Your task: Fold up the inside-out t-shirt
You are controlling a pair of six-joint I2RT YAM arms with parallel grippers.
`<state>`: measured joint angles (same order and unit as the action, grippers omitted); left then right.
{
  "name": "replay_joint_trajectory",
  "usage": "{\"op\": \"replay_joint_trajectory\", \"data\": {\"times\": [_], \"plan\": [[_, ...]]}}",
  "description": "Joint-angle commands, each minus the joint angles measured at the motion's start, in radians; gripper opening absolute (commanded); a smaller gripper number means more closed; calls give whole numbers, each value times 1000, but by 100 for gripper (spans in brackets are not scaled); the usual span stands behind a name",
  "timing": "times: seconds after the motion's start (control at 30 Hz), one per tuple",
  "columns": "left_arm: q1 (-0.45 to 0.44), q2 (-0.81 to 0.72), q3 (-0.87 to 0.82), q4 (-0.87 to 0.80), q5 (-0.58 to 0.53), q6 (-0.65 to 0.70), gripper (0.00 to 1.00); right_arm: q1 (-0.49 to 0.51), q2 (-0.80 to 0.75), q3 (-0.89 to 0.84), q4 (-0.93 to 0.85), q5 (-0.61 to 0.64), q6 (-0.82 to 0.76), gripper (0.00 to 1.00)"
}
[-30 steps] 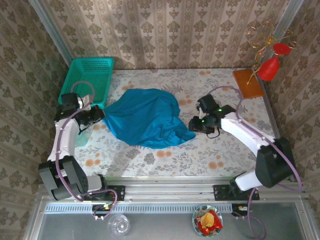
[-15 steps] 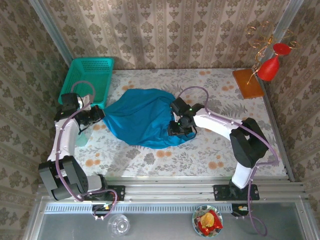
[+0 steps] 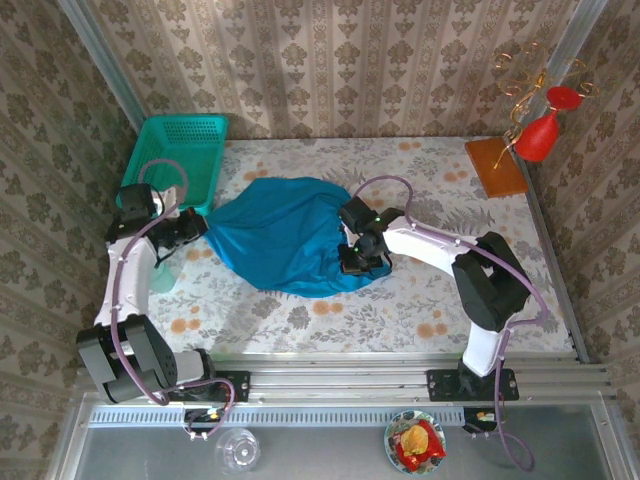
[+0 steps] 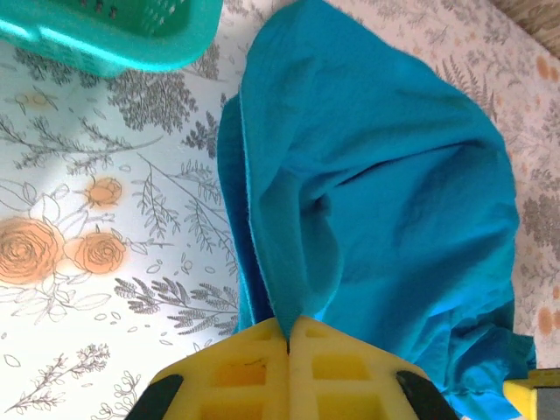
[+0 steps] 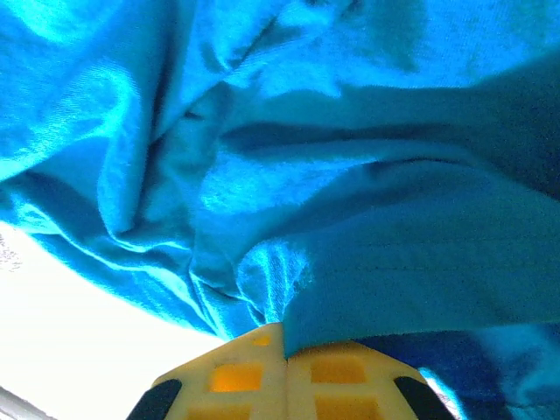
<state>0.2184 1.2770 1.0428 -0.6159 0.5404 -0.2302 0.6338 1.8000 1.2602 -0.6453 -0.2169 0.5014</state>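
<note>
The left gripper (image 4: 289, 343) has its yellow fingers (image 4: 236, 374) pressed together on an edge of the shirt (image 4: 376, 175), pinching the cloth. The right gripper (image 5: 284, 348) is clamped on a fold of it too, perhaps near the hem; the view is too tight to be sure. The shirt lies crumpled mid-table (image 3: 430, 300), its left tip just beside the basket (image 3: 180, 150).

The left gripper (image 4: 288, 331) has its jaws closed on the blue t-shirt (image 4: 385, 175), teal basket (image 4: 131, 35) beyond.
</note>
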Motion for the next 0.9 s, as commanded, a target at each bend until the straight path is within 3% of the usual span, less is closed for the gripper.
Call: {"op": "replay_joint_trajectory", "data": {"times": [0.0, 0.13, 0.33, 0.47, 0.57, 0.67, 0.87], "plan": [[32, -43, 78, -3, 49, -2, 0, -8, -118, 70, -50, -6, 16, 0], [61, -59, 161, 1, 93, -35, 0, -68, -252, 189, -119, 111, 14, 0], [77, -81, 271, 80, 181, -140, 0, -250, -453, 396, -148, 255, -21, 0], [76, -107, 285, 261, 275, -272, 0, -371, -523, 596, -171, 394, -87, 0], [74, -123, 270, 445, 317, -393, 0, -380, -555, 726, -154, 524, -148, 0], [78, -97, 358, 558, 329, -473, 0, -380, -580, 725, -80, 512, -134, 0], [99, 65, 938, 443, 324, -478, 0, -380, -548, 583, 33, 319, -11, 0]]}}
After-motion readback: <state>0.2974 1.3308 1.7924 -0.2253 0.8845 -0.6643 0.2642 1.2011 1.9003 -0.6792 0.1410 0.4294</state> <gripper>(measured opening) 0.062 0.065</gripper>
